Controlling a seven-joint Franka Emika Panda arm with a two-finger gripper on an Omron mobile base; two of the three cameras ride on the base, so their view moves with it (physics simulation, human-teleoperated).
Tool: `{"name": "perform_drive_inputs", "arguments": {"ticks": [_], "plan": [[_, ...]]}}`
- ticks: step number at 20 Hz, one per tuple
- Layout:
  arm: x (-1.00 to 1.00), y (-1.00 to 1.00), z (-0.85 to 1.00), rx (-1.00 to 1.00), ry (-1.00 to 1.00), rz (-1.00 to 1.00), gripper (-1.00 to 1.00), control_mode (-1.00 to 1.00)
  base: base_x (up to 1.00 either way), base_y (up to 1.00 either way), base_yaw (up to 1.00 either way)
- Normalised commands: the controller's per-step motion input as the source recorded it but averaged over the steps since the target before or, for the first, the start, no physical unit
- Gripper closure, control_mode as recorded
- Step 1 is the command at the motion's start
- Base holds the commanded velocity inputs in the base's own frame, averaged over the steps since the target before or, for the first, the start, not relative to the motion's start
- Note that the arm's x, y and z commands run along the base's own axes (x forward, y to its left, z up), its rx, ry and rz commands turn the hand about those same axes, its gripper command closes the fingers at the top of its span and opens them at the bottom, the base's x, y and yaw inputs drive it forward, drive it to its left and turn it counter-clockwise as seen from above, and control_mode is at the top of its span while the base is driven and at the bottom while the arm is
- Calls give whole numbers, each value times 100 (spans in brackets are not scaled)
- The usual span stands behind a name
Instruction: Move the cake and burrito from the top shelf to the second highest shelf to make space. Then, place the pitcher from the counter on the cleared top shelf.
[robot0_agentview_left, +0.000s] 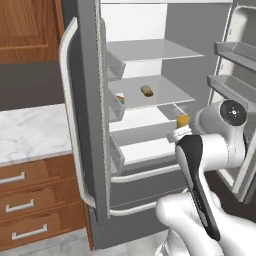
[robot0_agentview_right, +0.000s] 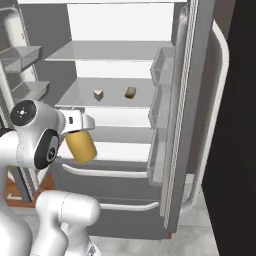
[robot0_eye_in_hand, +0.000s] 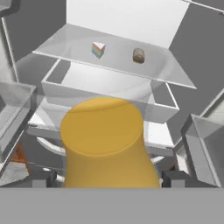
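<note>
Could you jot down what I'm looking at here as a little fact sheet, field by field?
Place: open fridge beside a marbled counter
Top shelf: bare
Second highest shelf: holds the cake and the burrito
Cake: rainbow slice, left of the burrito in the hand view
Burrito: small brown roll, apart from the cake
Pitcher: yellow-orange, held tilted in front of the fridge
Gripper: jaws wide, closed on the pitcher
Left to do: pitcher not yet on the top shelf

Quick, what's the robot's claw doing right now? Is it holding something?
Gripper: closed around the pitcher of yellow-orange liquid, holding it up in front of the open fridge.
</note>
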Motion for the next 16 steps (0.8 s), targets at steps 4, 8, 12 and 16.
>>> {"name": "perform_drive_inputs", "arguments": {"ticks": [4,8,12,16], "plan": [[0,0,0,0,0,0,100,100,34,-38,7],[0,0,0,0,0,0,100,100,58,0,7],[0,0,0,0,0,0,100,100,66,0,4],[0,0,0,0,0,0,100,100,64,0,4]]}}
